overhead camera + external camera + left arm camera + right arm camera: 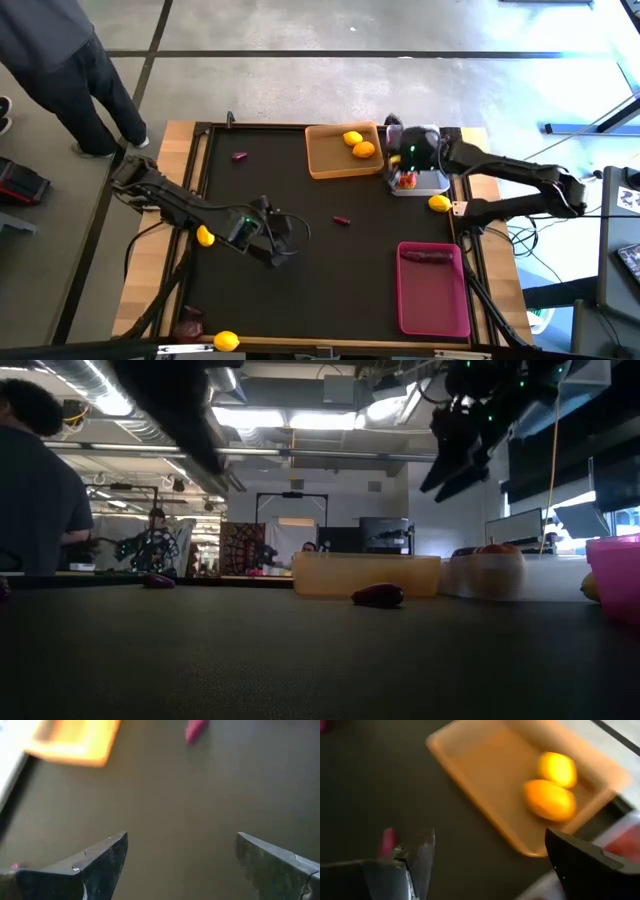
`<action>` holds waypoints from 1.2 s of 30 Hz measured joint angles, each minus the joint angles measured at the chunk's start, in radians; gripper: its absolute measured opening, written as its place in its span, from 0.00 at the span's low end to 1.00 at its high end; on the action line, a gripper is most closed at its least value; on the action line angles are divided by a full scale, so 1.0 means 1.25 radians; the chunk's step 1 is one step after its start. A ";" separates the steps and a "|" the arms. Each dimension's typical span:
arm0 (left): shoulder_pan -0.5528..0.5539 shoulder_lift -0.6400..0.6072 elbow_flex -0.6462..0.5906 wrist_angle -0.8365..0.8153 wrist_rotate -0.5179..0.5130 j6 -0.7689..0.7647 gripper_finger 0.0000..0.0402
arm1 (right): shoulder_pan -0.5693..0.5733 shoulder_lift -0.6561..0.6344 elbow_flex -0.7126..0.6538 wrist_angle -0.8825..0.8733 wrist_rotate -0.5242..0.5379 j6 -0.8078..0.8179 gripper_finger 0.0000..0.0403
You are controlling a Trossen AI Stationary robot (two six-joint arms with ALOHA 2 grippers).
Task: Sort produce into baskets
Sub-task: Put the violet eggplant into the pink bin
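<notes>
The left gripper (285,238) hangs over the bare dark mat (330,270) left of centre, its fingers (102,857) spread wide with nothing between them. Just beside that arm, on the mat's left edge, lies a lemon (205,236). A small dark purple piece (342,220) sits alone on the mat a little way off toward the centre, with open room all around it.

The right gripper (412,150) hovers at the far side, above the white basket (432,184) and next to the orange basket (325,160); its fingers (415,855) are also parted and hold nothing. Two citrus fruits (357,144) lie touching in the orange basket's right end (one yellower, one more orange). Something red (406,180) shows in the white basket under the gripper. Another lemon (439,203) rests on the mat just off that basket's near corner.

The magenta basket (433,300) stands near the right front edge, holding a long dark purple piece (428,256) at its far end. A further purple piece (240,156) lies near the far left corner. At the front left edge sit a yellow lemon (226,340) and a dark item (188,322) beside it.

No readable writing or labels appear anywhere. A person (70,70) stands beyond the table's far left corner.
</notes>
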 joint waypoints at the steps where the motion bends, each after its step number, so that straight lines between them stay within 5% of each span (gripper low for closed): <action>1: -0.003 -0.004 0.000 -0.032 0.024 -0.018 0.89 | 0.031 0.004 -0.002 0.014 0.002 0.007 0.80; 10: -0.013 -0.008 -0.021 -0.259 0.202 -0.132 0.89 | 0.256 0.005 -0.053 0.151 0.037 0.061 0.80; 18: -0.005 -0.008 -0.116 -0.285 0.330 -0.078 0.89 | 0.390 0.009 -0.115 0.268 0.094 0.104 0.80; 28: 0.019 -0.006 -0.247 -0.277 0.342 0.063 0.88 | 0.440 0.027 -0.161 0.334 0.155 0.110 0.80; 36: 0.022 -0.007 -0.315 -0.238 0.345 0.122 0.73 | 0.438 0.068 -0.161 0.363 0.156 0.109 0.80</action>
